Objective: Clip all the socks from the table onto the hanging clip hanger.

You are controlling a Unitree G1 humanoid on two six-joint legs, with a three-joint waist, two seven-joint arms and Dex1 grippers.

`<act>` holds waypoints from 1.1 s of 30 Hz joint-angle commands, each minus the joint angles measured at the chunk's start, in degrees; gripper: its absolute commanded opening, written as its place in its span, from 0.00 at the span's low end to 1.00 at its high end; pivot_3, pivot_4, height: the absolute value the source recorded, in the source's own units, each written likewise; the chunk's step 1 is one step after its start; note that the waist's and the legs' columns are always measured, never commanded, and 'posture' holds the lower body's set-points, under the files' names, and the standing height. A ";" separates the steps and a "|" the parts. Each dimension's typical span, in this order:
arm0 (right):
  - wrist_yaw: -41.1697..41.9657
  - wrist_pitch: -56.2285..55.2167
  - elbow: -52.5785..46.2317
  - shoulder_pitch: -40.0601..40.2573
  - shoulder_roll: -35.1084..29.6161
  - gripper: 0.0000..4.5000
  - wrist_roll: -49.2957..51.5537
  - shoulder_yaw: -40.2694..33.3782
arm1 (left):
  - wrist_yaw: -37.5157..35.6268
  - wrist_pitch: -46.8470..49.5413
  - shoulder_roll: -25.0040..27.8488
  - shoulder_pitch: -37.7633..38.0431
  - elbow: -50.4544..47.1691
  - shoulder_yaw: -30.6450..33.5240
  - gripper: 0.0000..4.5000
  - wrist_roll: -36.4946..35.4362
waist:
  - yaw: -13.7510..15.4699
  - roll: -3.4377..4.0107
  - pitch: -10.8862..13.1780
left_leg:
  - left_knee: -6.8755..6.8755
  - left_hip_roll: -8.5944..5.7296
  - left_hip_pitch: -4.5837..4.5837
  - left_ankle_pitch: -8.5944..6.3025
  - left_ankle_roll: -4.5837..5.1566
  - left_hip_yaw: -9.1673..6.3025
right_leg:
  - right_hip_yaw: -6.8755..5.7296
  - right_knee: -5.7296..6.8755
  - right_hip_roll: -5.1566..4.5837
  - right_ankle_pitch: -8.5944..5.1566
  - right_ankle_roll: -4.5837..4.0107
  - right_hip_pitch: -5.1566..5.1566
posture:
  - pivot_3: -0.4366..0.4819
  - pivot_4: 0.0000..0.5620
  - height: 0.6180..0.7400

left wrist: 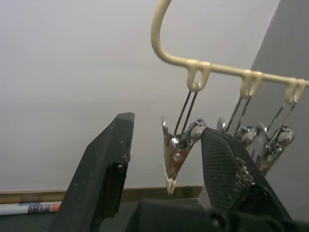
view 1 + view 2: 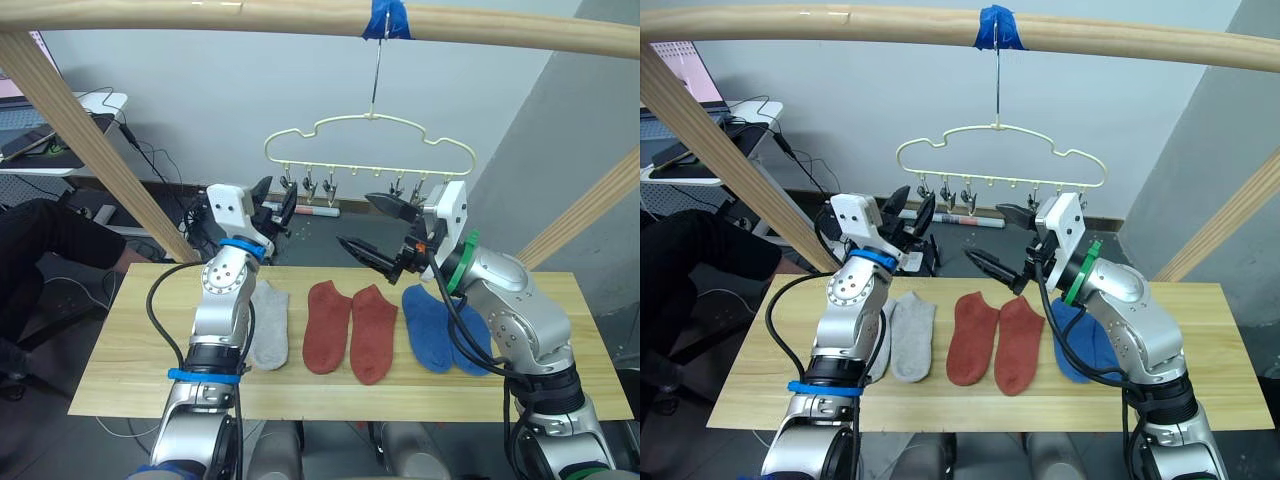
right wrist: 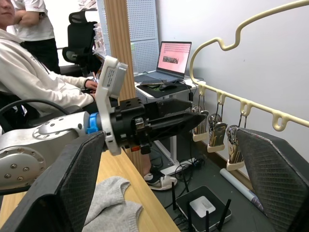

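1. Progress: nothing clipped yet, afaict. The thin cream-yellow cloud-shaped wire hanger (image 2: 368, 146) hangs by its metal hook from the round pale wooden pole (image 2: 200, 15) at the blue tape wrap (image 2: 384, 18); the small silver clips (image 2: 308, 185) along its bottom bar are all bare.
2. Socks still flat on the pale yellowish plank tabletop (image 2: 130, 340), in a row: light grey knit pair (image 2: 912, 335) on our left, partly behind the left arm; rust-red pair (image 2: 350, 328) in the middle; blue pair (image 2: 440, 328) on the right, partly behind the right forearm. We count six, so all six are left.
3. Left gripper (image 2: 272, 207): fingers apart, holding nothing, raised up at the hanger's left end. In the left wrist view one silver clip (image 1: 175, 157) sits between its two fingers (image 1: 107, 164); can't tell if they touch it.
4. Right gripper (image 2: 385, 232): fingers spread wide, empty, up under the hanger's right half, pointing toward the left gripper.
5. Our read: both arms are up at the clips w/ no sock in hand, so grab + clip remains for every sock.
6. Around: a seated person in a white top (image 3: 29, 72), office chair (image 3: 79, 34), laptop (image 3: 170, 60) on a side desk, cables + a small black router (image 3: 200, 207) on the floor behind the tabletop.
7. In the way: slanted wooden frame pole (image 2: 90, 140) close on the left arm's side; the hanger swings free on its hook, so clips may move when pushed.
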 commanded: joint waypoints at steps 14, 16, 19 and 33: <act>0.16 -0.07 -1.47 -1.33 -0.26 1.00 0.68 -0.67 | -0.30 -2.88 -0.43 -2.02 1.29 -0.12 0.54 0.36 | -0.46 0.00 0.00 | -0.01 0.00 -0.01 0.00 0.00 -0.01 | -0.01 0.00 0.00 0.00 0.00 0.00 | 0.29 0.42 1.00; -0.02 0.12 -1.60 -1.28 -0.20 1.00 0.82 -0.78 | -0.59 -2.95 -0.58 -2.02 1.21 -0.10 0.46 0.07 | -0.49 0.00 0.00 | 0.00 0.00 -0.01 0.00 0.00 -0.01 | -0.01 0.00 0.00 0.00 0.00 0.00 | 0.29 0.42 1.00; 0.07 0.17 -1.61 -0.95 -0.33 1.00 0.80 -0.76 | -0.93 -3.32 -0.91 -2.48 1.62 -0.02 0.30 -0.27 | -0.49 0.00 0.00 | 0.00 0.00 -0.01 0.00 0.00 -0.01 | -0.01 0.01 0.00 0.00 0.00 0.00 | 0.29 0.42 1.00; -3.13 1.64 -0.50 15.62 -13.34 1.00 -8.58 -4.97 | -5.73 11.54 6.62 1.20 -9.94 0.32 0.00 -2.40 | -0.39 -0.03 0.21 | -0.03 -0.03 -0.08 0.00 0.00 -0.03 | -0.01 -0.04 -0.03 -0.01 0.02 -0.03 | 0.32 0.46 1.00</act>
